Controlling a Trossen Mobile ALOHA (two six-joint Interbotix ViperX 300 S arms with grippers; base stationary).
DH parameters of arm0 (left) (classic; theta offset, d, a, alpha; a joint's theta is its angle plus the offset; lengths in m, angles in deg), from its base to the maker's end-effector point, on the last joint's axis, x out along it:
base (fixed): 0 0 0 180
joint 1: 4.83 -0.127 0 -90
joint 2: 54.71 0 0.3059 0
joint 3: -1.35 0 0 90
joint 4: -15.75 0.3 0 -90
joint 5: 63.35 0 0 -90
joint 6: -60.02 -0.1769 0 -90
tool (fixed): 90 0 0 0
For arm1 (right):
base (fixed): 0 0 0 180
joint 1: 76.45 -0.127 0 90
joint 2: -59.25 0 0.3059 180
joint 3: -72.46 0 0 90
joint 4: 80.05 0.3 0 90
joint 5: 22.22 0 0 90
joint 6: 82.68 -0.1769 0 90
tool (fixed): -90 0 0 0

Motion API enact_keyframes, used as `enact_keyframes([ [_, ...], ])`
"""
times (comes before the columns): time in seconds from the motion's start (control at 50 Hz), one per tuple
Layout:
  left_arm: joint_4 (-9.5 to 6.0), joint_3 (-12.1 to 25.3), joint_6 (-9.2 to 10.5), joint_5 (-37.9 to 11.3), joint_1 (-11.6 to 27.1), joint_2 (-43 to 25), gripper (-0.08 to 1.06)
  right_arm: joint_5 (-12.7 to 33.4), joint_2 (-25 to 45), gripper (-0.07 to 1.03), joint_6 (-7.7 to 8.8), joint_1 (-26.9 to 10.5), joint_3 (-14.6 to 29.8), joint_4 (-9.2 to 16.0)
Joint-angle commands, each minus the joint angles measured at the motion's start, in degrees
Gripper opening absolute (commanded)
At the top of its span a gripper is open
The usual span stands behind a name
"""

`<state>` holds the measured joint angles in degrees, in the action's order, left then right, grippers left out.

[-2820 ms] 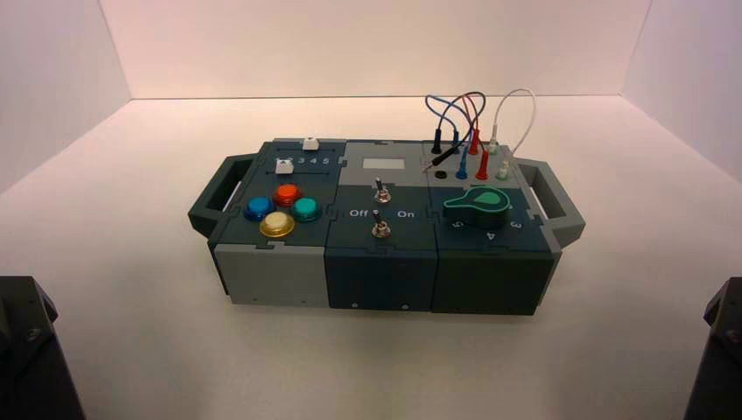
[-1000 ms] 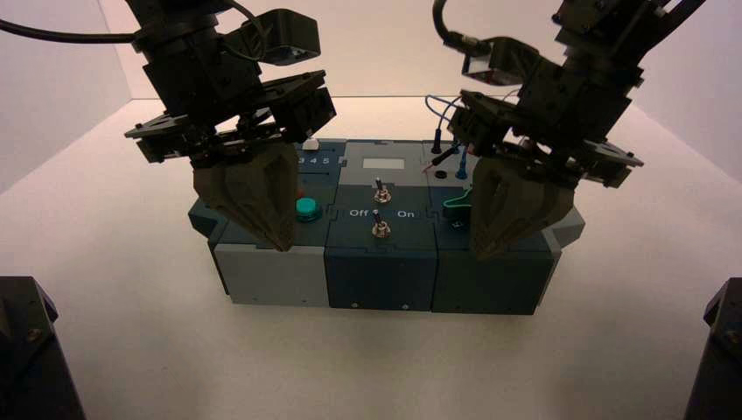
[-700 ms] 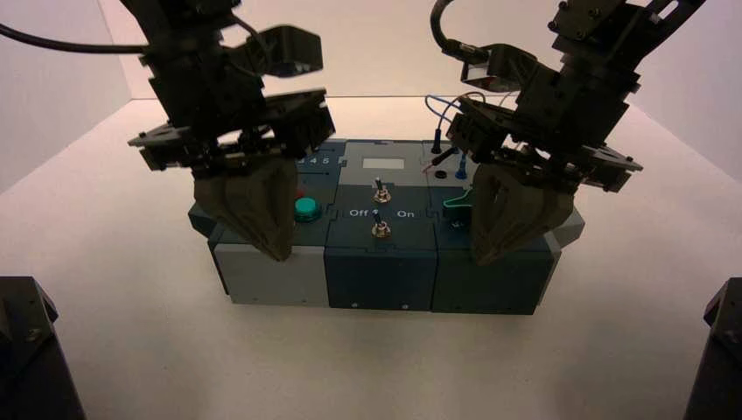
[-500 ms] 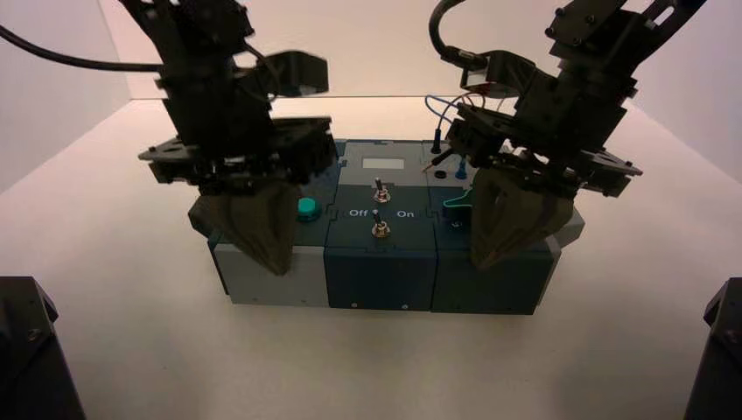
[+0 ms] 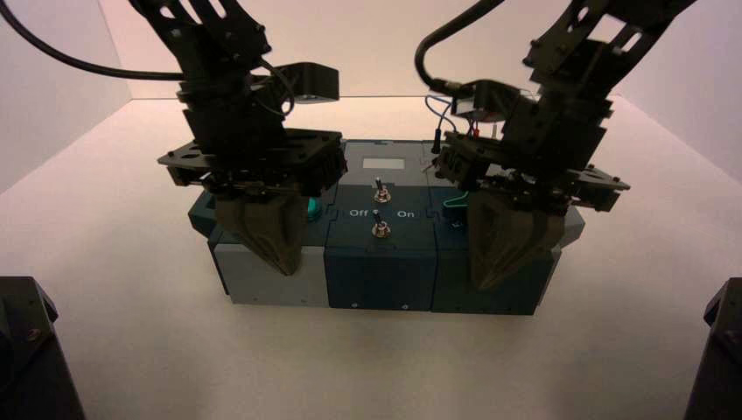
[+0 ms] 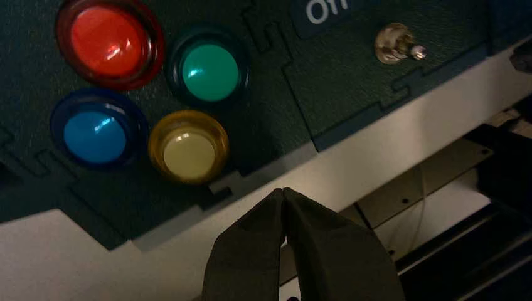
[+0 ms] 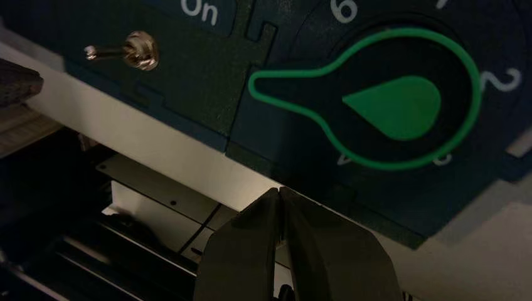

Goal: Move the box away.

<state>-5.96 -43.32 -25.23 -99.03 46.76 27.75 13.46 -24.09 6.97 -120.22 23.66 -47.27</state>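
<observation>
- Grippers, both mine, hang side by side at the near edge of the box (image 5: pixel 379 280), with the table (image 5: pixel 376 372) stretching out on the near side of them.
- My left gripper (image 5: pixel 289 269) points down by the light grey front panel (image 5: pixel 249 273), its fingers drawn narrow, tips together, nothing held.
- My right gripper (image 5: pixel 483 283), apart from the left, points down by the dark green front panel (image 5: pixel 451 293), its fingers likewise narrow and empty, tips meeting.
- The box lies beneath and beyond my two grippers and spans the gap between them, its side handles reaching outward past each.
- Near my left fingertips sits the yellow button (image 6: pixel 189 155), grouped with the blue button (image 6: pixel 95 137), red button (image 6: pixel 106 41) and green button (image 6: pixel 210 72).
- Near my right fingertips is the green-outlined dial (image 7: pixel 392 106), "6" and "2" legible around it.
- Between my grippers stand two toggle switches (image 5: pixel 381 227), with "Off" and "On" lettered beside them.
- Farther out, beyond both tools, appear a pale window (image 5: pixel 383 164) and, partly hidden by my right arm, plugged wires (image 5: pixel 437 107).
</observation>
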Motion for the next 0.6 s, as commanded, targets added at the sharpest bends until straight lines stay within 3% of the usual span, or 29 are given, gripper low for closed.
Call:
enact_keyframes([
  [0.02, 0.35, 1.8, -0.70, 0.2, 0.1, -1.1, -0.03, -0.4, 1.0, -0.03, 0.26, 0.1, 1.9, -0.2],
  [0.28, 0.62, 3.6, -2.20, 0.5, -0.4, -4.0, -0.03, -0.5, 2.7, -0.02, 0.26, 0.2, 3.6, -0.8],
  [0.6, 2.55, 4.0, -3.87, 0.4, -6.0, -3.4, -0.03, -1.1, 4.2, -0.03, 0.26, 0.4, 5.4, -1.3],
])
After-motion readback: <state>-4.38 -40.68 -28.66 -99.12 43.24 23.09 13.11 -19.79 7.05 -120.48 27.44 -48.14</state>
